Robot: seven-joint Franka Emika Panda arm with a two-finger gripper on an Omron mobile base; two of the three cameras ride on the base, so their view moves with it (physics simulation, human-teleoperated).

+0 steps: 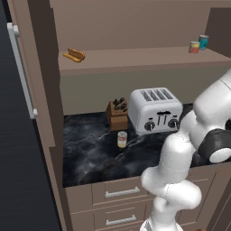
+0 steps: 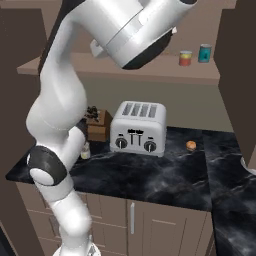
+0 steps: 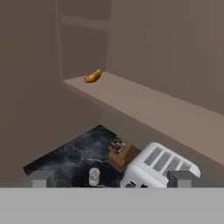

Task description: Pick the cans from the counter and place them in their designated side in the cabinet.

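A brown cabinet (image 1: 135,58) holds a wide shelf board with a croissant (image 1: 74,55) at its left end. On the black marble counter (image 1: 90,153) below, a cream-yellow can (image 1: 122,139) with a red band stands upright, just in front of a knife block (image 1: 117,114) and left of a silver toaster (image 1: 155,110). At the shelf's right end, a red-orange can (image 1: 194,47) stands beside a teal can (image 1: 203,42). The gripper (image 3: 109,178) hovers high above the counter, jaws wide apart and empty.

A silver toaster (image 2: 138,127) stands on the black tabletop (image 2: 165,180). Left of the toaster sits a knife block (image 2: 98,125); right of it, a small orange thing (image 2: 191,145). Above the toaster, the cabinet (image 2: 150,72) shelf carries a red-orange can (image 2: 185,58) beside a teal can (image 2: 204,53).
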